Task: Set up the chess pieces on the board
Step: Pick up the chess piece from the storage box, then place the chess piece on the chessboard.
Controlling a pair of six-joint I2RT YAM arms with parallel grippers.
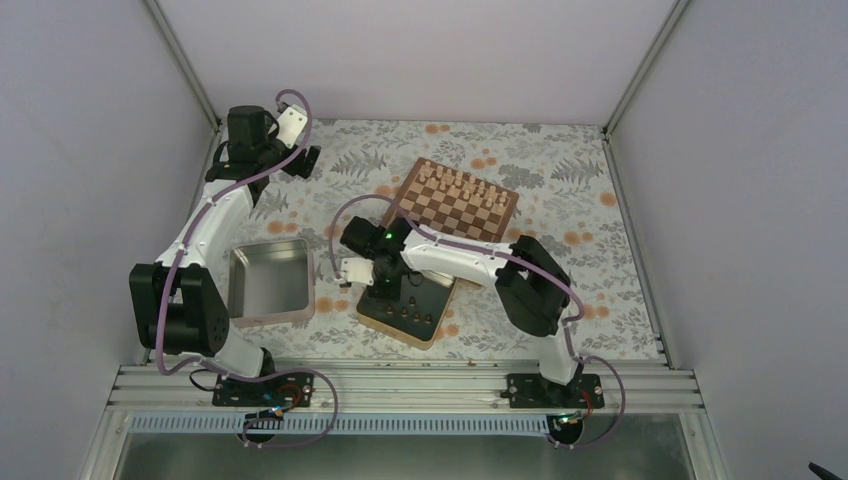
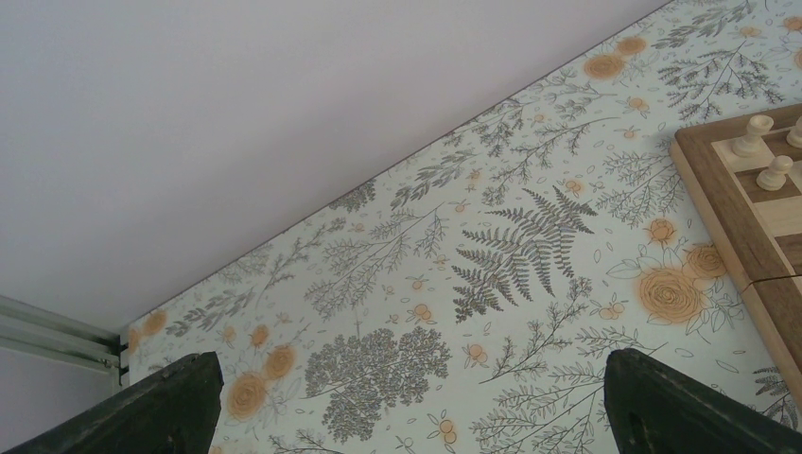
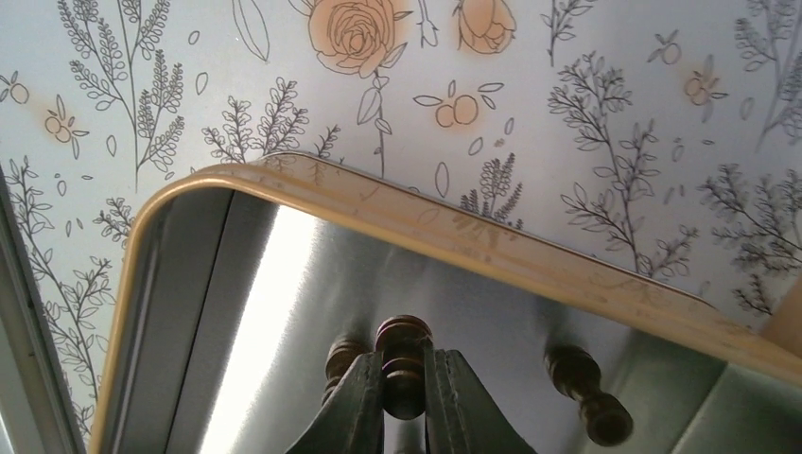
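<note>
Reaching down into a square metal tin [image 3: 378, 203] by the middle of the worktop's near edge, the right gripper [image 3: 404, 378] had its two fingers shut tight on the turned head of one dark chessman [image 3: 404, 339], which stood upright between them. Other dark chess pieces [image 3: 586, 397] stood just beside it inside the same tin, one close behind the left finger and one off to the right, with the tin's rounded wall rising around them all. From above, these pieces [image 1: 405, 312] showed as short rows of small dark shapes.

The board [image 1: 455, 200] lay angled, further in toward the worktop's far edge, just beyond that tin. Pale chessmen [image 1: 455, 183] lined the rows along its far side. The right arm's white forearm crossed over the board's near corner, hiding part of it.

A second square metal tin [image 1: 240, 285] sat toward the left edge of the worktop, well apart from the board.

The left gripper [image 2: 416, 407] hung over the floral cloth [image 2: 511, 255] near the far-left corner, fingers [image 2: 170, 407] spread wide and holding nothing; the board's corner showed at its right.
</note>
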